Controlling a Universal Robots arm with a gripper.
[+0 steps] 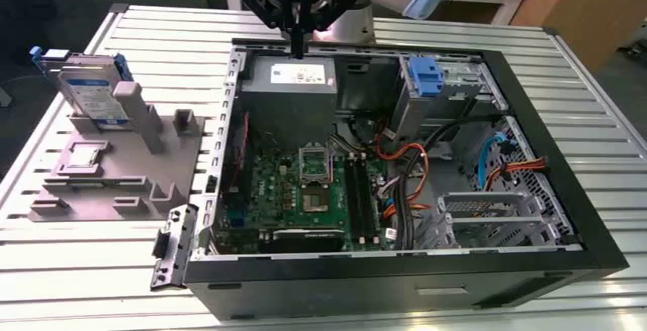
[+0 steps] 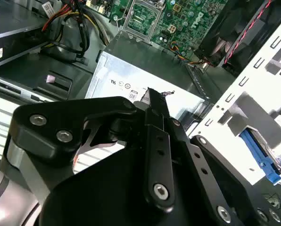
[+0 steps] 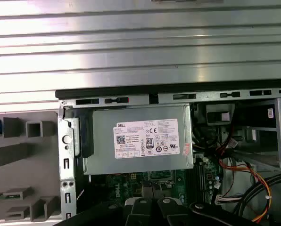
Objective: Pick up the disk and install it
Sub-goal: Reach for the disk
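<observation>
The end effector (image 1: 298, 43), fingers drawn together and holding nothing, hangs just above the grey power supply (image 1: 291, 81) inside the open computer case (image 1: 404, 270). The disk (image 1: 89, 92) stands tilted in a grey holder (image 1: 101, 183) on the slatted tabletop (image 1: 162, 20), well apart from it, toward the exterior view's left.

A ribbed metal table (image 1: 151, 35) stands before wooden furniture (image 1: 581, 5) and dark floor (image 1: 41, 20).

The disk (image 1: 89, 95), silver in a blue carrier, stands leaning on the grey fixture (image 1: 111, 176).
</observation>
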